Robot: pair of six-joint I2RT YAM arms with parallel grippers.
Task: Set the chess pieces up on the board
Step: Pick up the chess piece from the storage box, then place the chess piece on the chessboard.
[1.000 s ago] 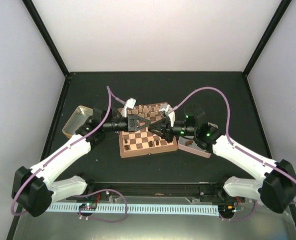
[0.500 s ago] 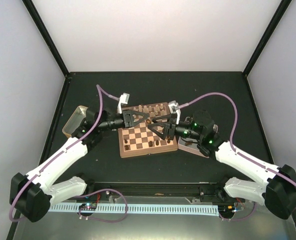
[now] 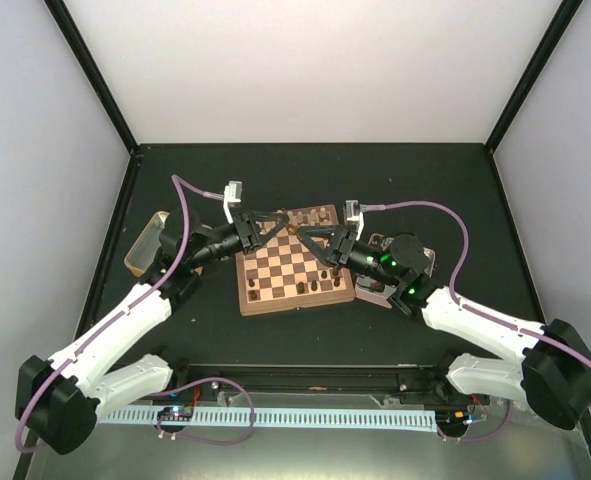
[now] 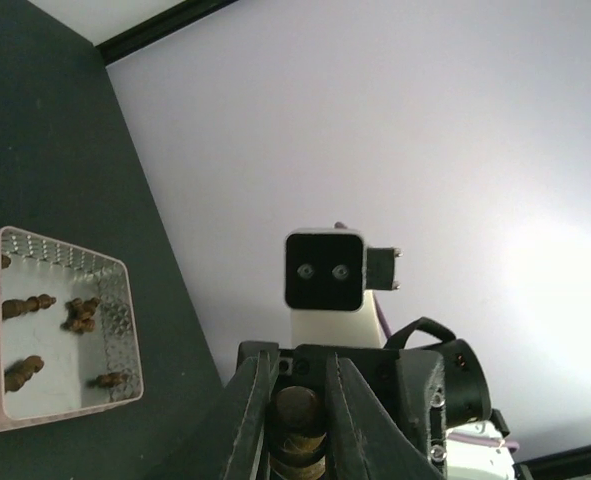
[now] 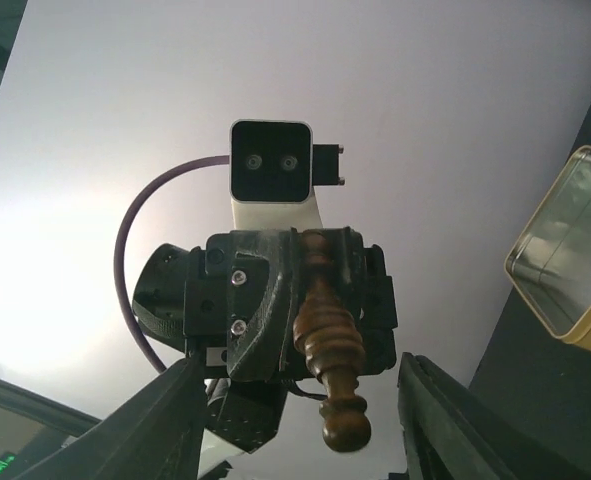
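The board (image 3: pixel 275 268) lies at the table's middle with small chess pieces (image 3: pixel 311 215) in its far rows and some in its near row. Both grippers are lifted above it and face each other tip to tip. My left gripper (image 3: pixel 286 225) is shut on a dark brown turned chess piece (image 5: pixel 327 345); the piece also shows between the pads in the left wrist view (image 4: pixel 297 420). My right gripper (image 5: pixel 297 362) is wide open, one finger (image 5: pixel 165 425) on each side of the piece's knobbed end, not touching it. The right gripper (image 3: pixel 311 246) is empty.
The pink-rimmed tray (image 4: pixel 115 330) holds several dark pieces; it lies right of the board, largely under my right arm (image 3: pixel 383 288). The yellow-rimmed tin (image 3: pixel 143 248) stands left of the board and shows in the right wrist view (image 5: pixel 565 260). Purple cables arch over both arms.
Both grippers have risen further above the board, moving a little toward the far side, still tip to tip. The left stays shut on its piece.
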